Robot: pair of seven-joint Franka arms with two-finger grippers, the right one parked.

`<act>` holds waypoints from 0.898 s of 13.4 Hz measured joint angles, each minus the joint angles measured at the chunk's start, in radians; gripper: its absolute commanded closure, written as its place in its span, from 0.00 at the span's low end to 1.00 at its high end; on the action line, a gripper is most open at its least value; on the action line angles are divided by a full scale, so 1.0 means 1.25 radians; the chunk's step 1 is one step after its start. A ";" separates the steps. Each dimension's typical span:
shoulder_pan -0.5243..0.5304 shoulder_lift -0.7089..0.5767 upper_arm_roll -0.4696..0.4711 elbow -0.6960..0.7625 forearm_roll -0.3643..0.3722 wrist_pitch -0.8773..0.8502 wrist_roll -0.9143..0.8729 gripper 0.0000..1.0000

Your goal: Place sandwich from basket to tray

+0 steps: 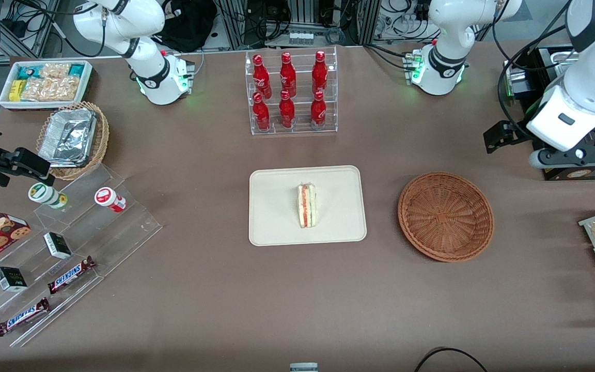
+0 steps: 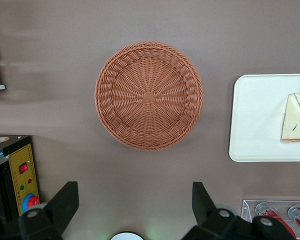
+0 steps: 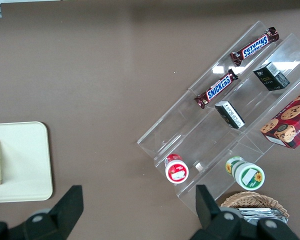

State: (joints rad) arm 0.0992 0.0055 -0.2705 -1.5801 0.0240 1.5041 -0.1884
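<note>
1. Brown cloth covers the table (image 1: 215, 289), which carries everything seen from the front.
2. Toward the parked arm's end lie a clear stepped rack (image 1: 65, 258) with Snickers bars (image 1: 70, 275) and small jars, a tan wicker basket of foil containers (image 1: 73, 139), and a white bin of snack packets (image 1: 47, 82).
3. Near the middle, a clear stand of red bottles (image 1: 291, 93) sits farther from the front camera than the tray (image 1: 271, 227).
4. The sandwich (image 1: 307, 205) lies on the tray, about at its centre, well apart from the jaws.
5. The basket (image 1: 446, 216) sits beside the tray toward the working arm's end, with nothing in it; it lies below and ahead of the jaws in the left wrist view (image 2: 149, 95).
6. The left arm's gripper (image 2: 135, 205), called the jaws here, hangs above the table near the basket, fingers (image 2: 65, 200) spread wide apart and holding nothing.
</note>
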 measured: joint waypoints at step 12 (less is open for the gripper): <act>-0.037 -0.019 0.051 -0.023 -0.014 0.024 0.004 0.00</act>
State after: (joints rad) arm 0.0531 -0.0178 -0.2064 -1.6087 0.0061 1.5345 -0.1831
